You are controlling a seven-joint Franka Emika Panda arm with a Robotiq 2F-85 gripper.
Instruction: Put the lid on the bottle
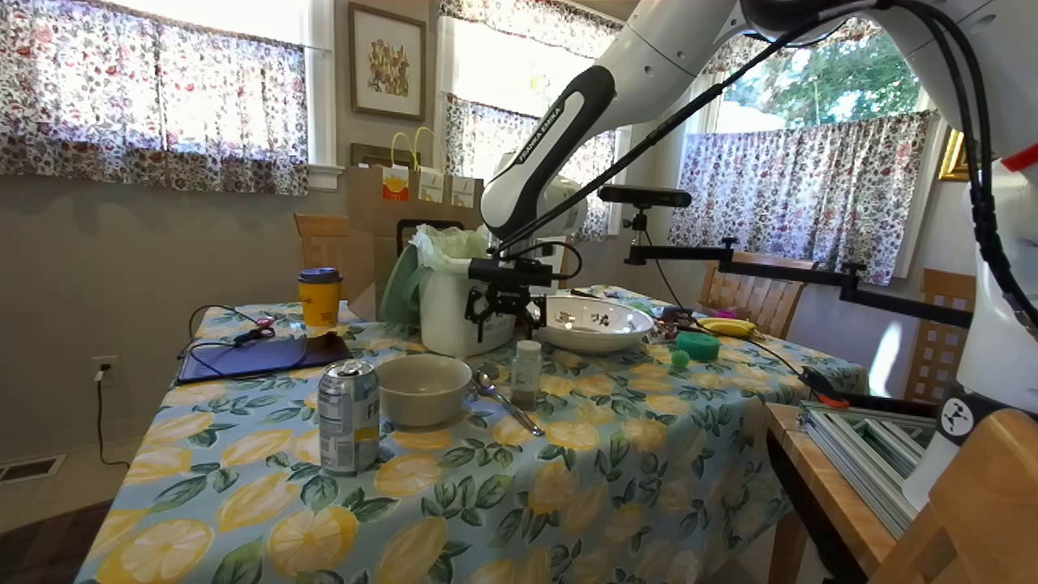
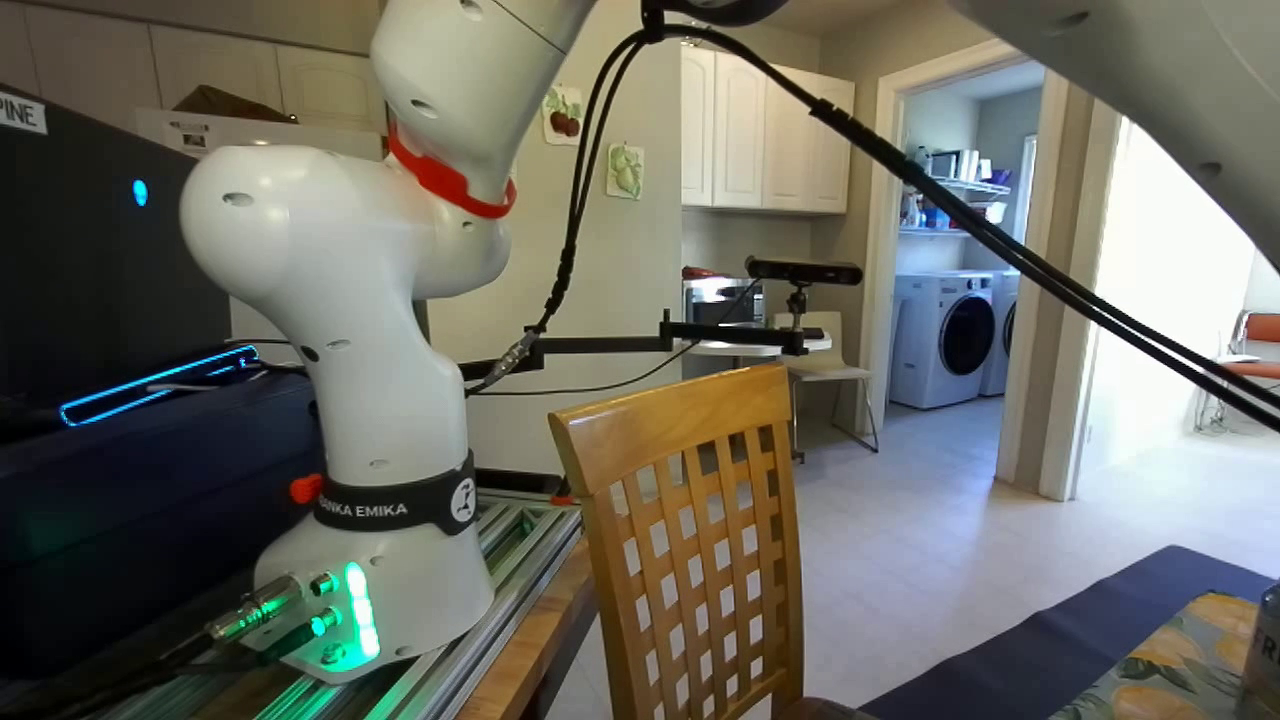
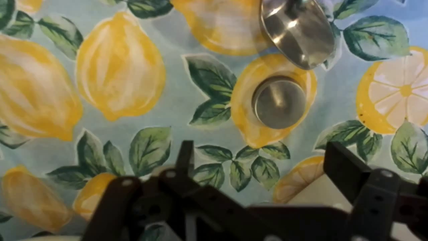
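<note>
"Lid (image 3: 280, 103) first. Where is it?"

"I think it's the small round grey thing in the wrist view. It lies on the table (image 1: 486, 519), just beside the tip of the spoon (image 3: 297, 33), well in from the edge by the robot's base (image 2: 400, 580). I can't be fully sure it's the lid."

"And the bottle (image 1: 527, 375)?"

"In an exterior view it stands up straight near the spoon. I can't tell if its white top is bare."

"What does the claw (image 3: 260, 150) have?"

"Nothing. Its two fingers (image 3: 344, 164) are spread wide, with nothing between them. They don't touch the lid."

"Is the lid heavy?"

"I'd guess it's light, hard and stiff. I doubt it will squash, but it looks smooth, so it may slip or skid on the table."

"So where do we grab it?"

"By the rim, one finger on each side, down low. Too high, and it may pop out. Hold it flat."

"And then?"

"Set it gently on the bottle. I bet that's light too, and a hard push could knock it over."
</note>
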